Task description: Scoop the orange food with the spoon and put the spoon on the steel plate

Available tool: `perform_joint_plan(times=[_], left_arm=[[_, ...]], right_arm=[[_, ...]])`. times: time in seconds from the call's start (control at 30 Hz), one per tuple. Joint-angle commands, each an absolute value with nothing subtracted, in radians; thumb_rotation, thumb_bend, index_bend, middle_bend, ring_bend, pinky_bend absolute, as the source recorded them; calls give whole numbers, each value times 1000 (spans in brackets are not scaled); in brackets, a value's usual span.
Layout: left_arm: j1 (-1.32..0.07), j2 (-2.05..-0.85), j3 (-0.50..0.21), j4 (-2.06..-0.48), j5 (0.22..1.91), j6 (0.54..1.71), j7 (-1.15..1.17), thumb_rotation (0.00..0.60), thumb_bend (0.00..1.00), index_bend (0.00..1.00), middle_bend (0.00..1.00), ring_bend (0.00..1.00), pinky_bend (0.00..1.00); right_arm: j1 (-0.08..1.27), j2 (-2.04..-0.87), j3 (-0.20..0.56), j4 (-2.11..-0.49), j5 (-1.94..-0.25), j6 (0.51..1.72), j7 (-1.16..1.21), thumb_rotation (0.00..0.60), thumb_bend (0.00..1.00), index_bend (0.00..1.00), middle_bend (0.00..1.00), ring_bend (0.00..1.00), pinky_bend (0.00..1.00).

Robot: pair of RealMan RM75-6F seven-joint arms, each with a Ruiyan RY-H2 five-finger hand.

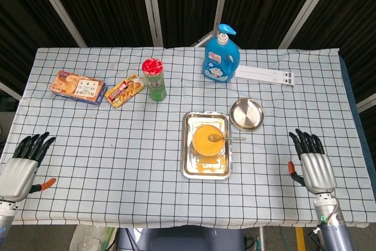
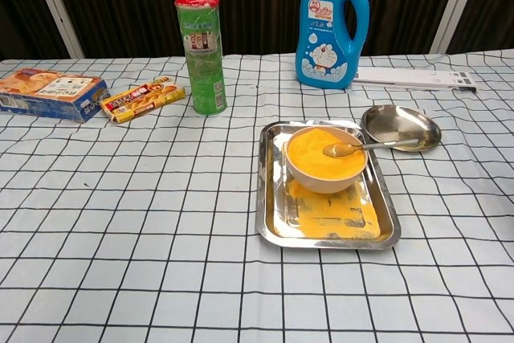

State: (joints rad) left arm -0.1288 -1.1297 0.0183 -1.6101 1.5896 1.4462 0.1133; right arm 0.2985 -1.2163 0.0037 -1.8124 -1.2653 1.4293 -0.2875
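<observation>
Orange food fills a bowl on the rectangular tray; the spoon rests in it, handle towards the steel plate at two o'clock. We log our left hand at eight o'clock and right hand at four o'clock, both released, fingers apart, grasping nothing.

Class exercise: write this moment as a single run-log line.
spoon: in bowl, handle over tray's right edge | left hand: open | right hand: open, clear of spoon

Probably a lab test bench: checkered tablecloth staged against black curtains with metal framing.
</observation>
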Motion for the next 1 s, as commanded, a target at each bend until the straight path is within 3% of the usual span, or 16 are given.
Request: perform_joint_plan(times=[0.03, 0.13, 0.37, 0.63, 1.0], left_arm=[[-130, -1128, 20, -1611, 1591, 1443, 111, 600, 0, 0, 0, 0, 0], [-133, -1122, 22, -1615, 1590, 1435, 103, 600, 0, 0, 0, 0, 0], [-137, -1110, 26, -1621, 1589, 1424, 82, 600, 0, 0, 0, 0, 0], [-142, -1096, 29, -1631, 1583, 1408, 55, 600, 0, 0, 0, 0, 0], [-147, -1083, 32, -1643, 1580, 1394, 35, 600, 0, 0, 0, 0, 0]], right_arm=[[344, -1243, 56, -1825, -1222, 1385, -341, 600, 537, 254, 269, 21, 0], [392, -1280, 104, -1835, -1167, 1340, -415, 600, 537, 329, 347, 75, 0], [480, -1373, 147, -1794, -1091, 1268, -572, 600, 537, 364, 417, 138, 0], [554, -1500, 178, -1731, -1009, 1239, -705, 600, 537, 378, 429, 149, 0], [600, -1574, 207, -1677, -960, 1241, -760, 600, 530, 378, 429, 150, 0]])
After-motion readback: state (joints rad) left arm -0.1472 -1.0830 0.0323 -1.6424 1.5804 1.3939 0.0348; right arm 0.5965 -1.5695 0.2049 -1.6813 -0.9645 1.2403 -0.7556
